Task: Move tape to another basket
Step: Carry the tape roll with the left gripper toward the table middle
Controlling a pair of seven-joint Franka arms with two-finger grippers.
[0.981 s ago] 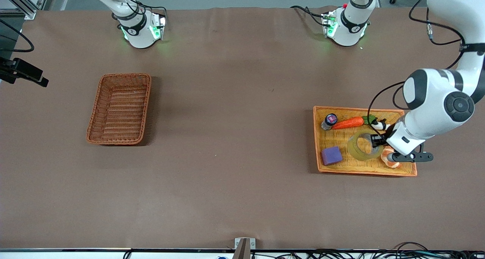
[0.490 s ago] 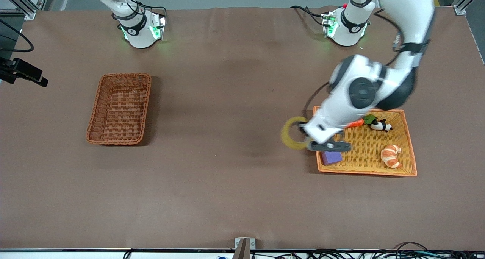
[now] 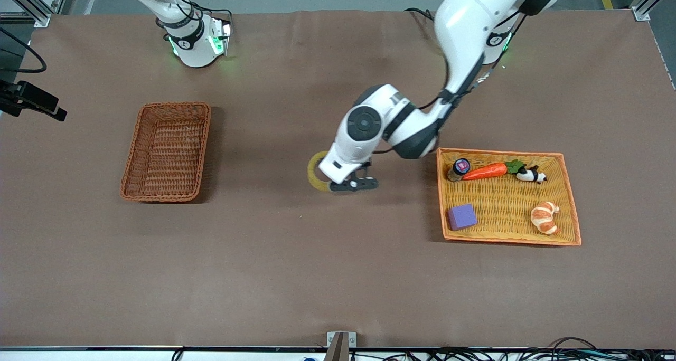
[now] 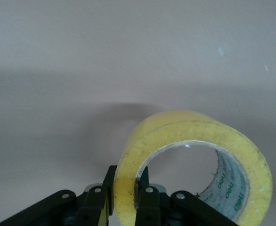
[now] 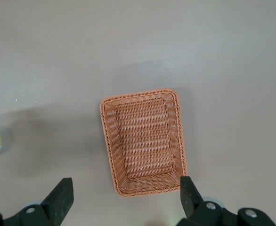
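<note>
Gripping one tape (image 3: 316, 177), left hand (image 3: 353, 184) over table; right hand (image 5: 124, 197) released, waiting.

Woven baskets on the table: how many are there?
2: a reddish-brown wicker basket toward the right arm's end, and a flat yellow orange-rimmed tray toward the left arm's end. None seems hidden.

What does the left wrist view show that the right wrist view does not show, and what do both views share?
Only the left wrist view shows the left gripper shut on the wall of the tape, with one finger outside the ring, one inside, and green print on the core.

Only the right wrist view shows the basket, empty, seen from above between the open fingers of the right gripper.

Both show the brown table and the tape, which in the right wrist view is only a small yellow patch at the picture's edge.
</note>
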